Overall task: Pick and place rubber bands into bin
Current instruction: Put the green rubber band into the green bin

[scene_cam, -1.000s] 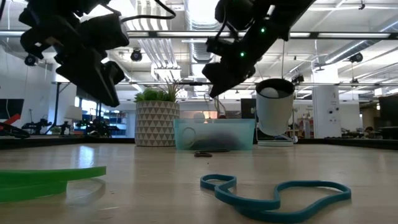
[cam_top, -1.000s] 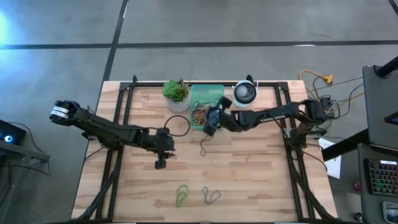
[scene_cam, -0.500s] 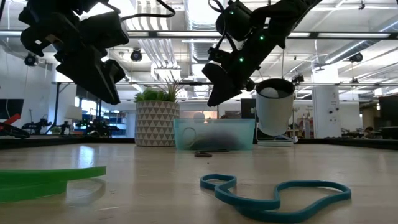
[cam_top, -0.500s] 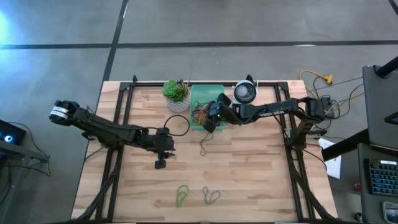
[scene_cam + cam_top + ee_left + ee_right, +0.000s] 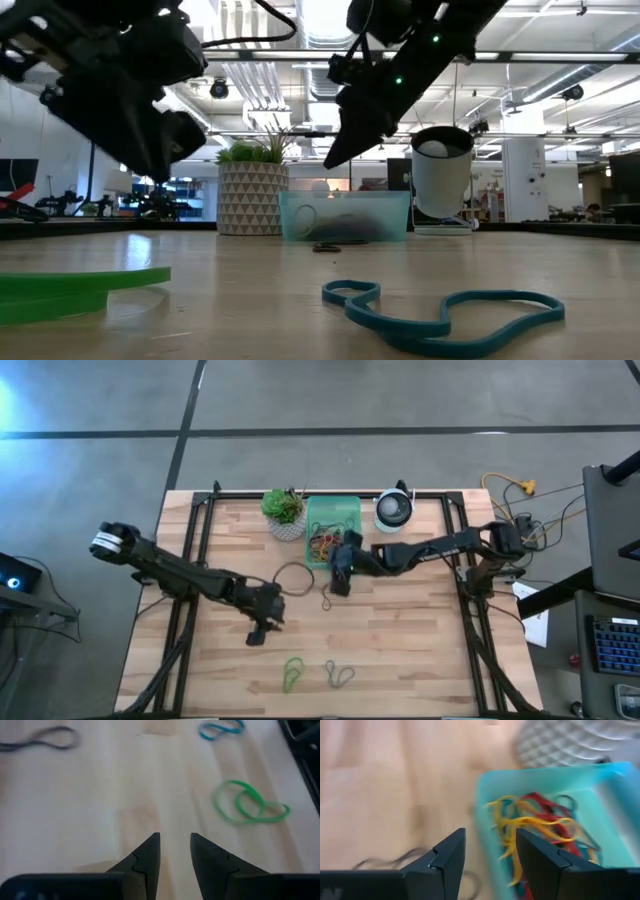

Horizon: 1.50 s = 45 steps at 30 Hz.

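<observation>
A pale wooden table [image 5: 420, 650] on a grey concrete floor fills the high view, with a bright, open workshop visible beyond it in the low view. Nearest the camera, at the lower centre of the high view, a green rubber band [image 5: 293, 673] and a teal rubber band [image 5: 339, 674] lie loose on the planks, not yet collected. Above them, left of centre, the left gripper [image 5: 257, 633] hangs over bare wood with its fingers slightly parted and empty, apparently lining up on the green loop that shows to the right of the left wrist view. Mid-frame, a dark rubber band [image 5: 327, 598] lies just below the right gripper [image 5: 339, 585], whose fingers stand apart with nothing between them, just beside the near wall of the mint-green bin [image 5: 352, 509]. The bin, at upper centre, holds a tangle of red and yellow bands [image 5: 535, 825]. A potted plant [image 5: 284, 512] and a round white device [image 5: 393, 510] flank it.
</observation>
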### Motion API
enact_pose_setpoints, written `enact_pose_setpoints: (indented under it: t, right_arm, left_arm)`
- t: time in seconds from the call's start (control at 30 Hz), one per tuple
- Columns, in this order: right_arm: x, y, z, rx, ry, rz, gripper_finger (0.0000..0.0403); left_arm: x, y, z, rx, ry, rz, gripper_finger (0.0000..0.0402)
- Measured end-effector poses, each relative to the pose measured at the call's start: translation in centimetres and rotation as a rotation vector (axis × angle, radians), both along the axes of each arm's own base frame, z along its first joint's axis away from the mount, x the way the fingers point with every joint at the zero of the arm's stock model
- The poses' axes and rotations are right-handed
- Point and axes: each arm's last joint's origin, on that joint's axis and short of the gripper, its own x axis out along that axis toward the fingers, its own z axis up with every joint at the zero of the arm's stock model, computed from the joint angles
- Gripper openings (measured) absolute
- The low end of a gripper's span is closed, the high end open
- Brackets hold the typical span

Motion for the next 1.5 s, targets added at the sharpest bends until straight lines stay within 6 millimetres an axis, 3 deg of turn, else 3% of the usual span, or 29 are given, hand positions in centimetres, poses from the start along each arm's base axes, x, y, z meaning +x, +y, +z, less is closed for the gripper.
enact_pose_setpoints:
  t: [0.47, 0.77, 1.07, 1.5]
  right_arm:
    - [-2.4, 12.7, -0.4, -0.069, 0.038, 0.27, 0.0151]
    - [-5.2, 18.6, -0.3, -0.144, -0.024, 0.3, 0.0139]
    - [-7.3, 21.3, -0.2, -0.255, -0.088, 0.268, 0.0129]
    - [-7.4, 21.5, -0.2, -0.254, -0.103, 0.258, 0.0127]
  left_arm:
    - [3.9, -4.3, -3.2, 0.026, -0.01, -0.188, 0.0091]
    - [5.9, -5.6, -3.5, 0.032, -0.02, -0.229, 0.0091]
    - [6.8, -6.5, -3.9, 0.004, -0.006, -0.297, 0.0091]
    - [7.2, -7.0, -4.6, -0.002, -0.026, -0.309, 0.0091]
